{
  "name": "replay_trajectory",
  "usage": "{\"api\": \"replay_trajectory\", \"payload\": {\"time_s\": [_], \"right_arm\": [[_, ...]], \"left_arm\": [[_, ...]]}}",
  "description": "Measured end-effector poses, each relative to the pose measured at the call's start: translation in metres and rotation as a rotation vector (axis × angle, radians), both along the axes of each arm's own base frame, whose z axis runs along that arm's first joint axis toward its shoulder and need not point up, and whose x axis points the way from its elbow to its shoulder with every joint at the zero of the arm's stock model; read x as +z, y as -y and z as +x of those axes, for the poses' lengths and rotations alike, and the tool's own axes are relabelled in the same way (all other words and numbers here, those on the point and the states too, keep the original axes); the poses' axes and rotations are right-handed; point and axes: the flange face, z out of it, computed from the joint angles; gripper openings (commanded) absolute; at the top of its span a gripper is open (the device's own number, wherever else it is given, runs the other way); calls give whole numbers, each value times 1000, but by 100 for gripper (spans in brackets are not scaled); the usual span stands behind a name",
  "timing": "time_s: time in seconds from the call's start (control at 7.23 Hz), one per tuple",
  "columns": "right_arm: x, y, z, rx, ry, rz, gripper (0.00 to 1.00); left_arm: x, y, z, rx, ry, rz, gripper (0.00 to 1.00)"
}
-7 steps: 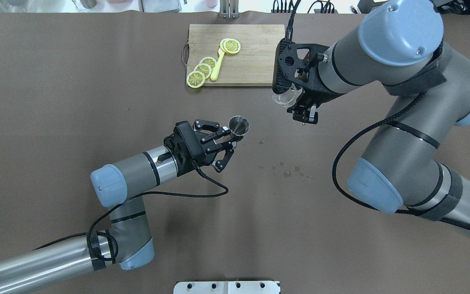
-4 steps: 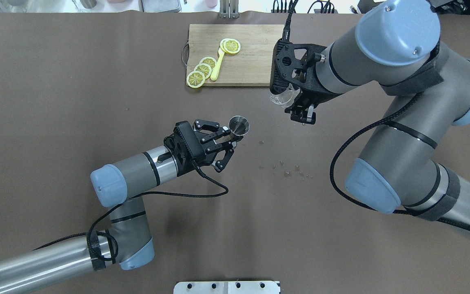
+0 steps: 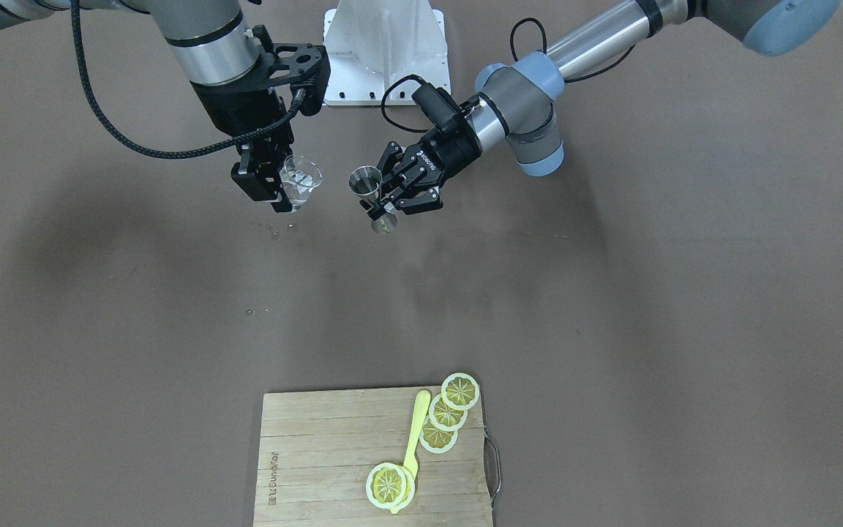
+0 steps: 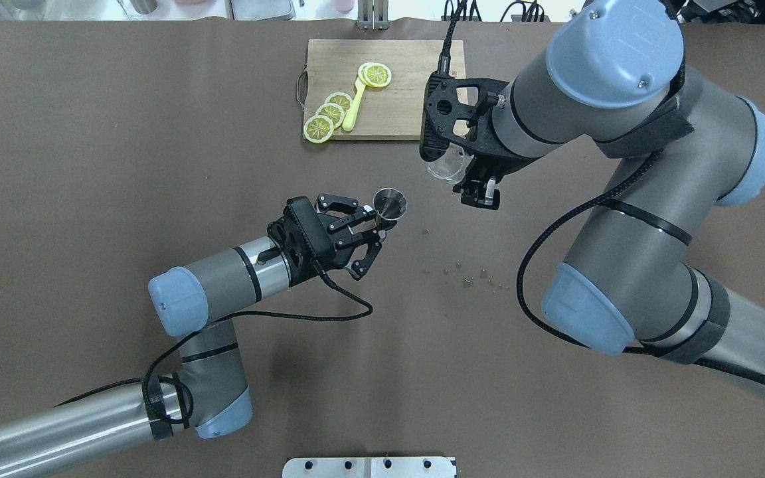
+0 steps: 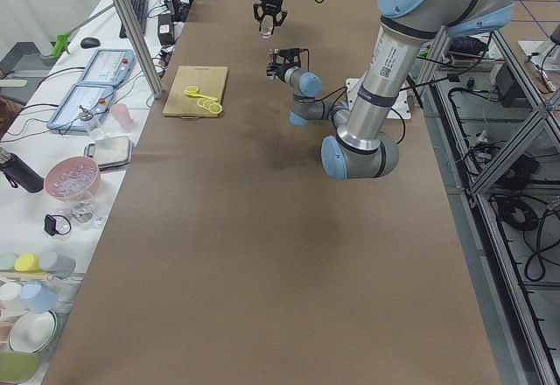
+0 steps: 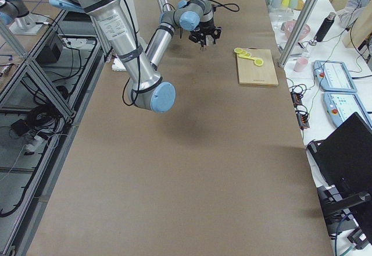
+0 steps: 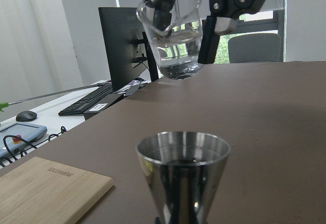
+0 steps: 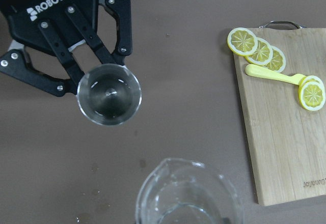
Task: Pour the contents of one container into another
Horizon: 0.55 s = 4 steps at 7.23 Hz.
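Clamping the steel jigger (image 4: pixel 390 202) at its narrow waist with the left gripper (image 4: pixel 380 228), closed tight on it, rim up. Pinching the clear glass cup (image 4: pixel 447 164) by its wall in the right gripper (image 4: pixel 474 190), some clear liquid inside. Hangs off the table (image 4: pixel 90 166), higher than the left gripper's tips, near the jigger yet apart, spout turned toward it.

A robotics lab — teach pendants (image 6: pixel 333 74), monitor (image 7: pixel 121 35) and keyboard (image 7: pixel 85 100) on the far bench (image 5: pixel 24 219), aluminium post (image 5: pixel 131 26) beside the brown-covered table (image 4: pixel 90 133).
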Motion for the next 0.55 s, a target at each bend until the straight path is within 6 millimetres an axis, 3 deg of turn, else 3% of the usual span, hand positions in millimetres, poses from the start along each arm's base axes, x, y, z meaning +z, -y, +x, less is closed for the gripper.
{"api": "replay_trajectory", "payload": {"time_s": [0.55], "right_arm": [[-16,-4,-3,-12,-64,-46,0]], "left_arm": [[-1,0,1,0,-1,0,0]]}}
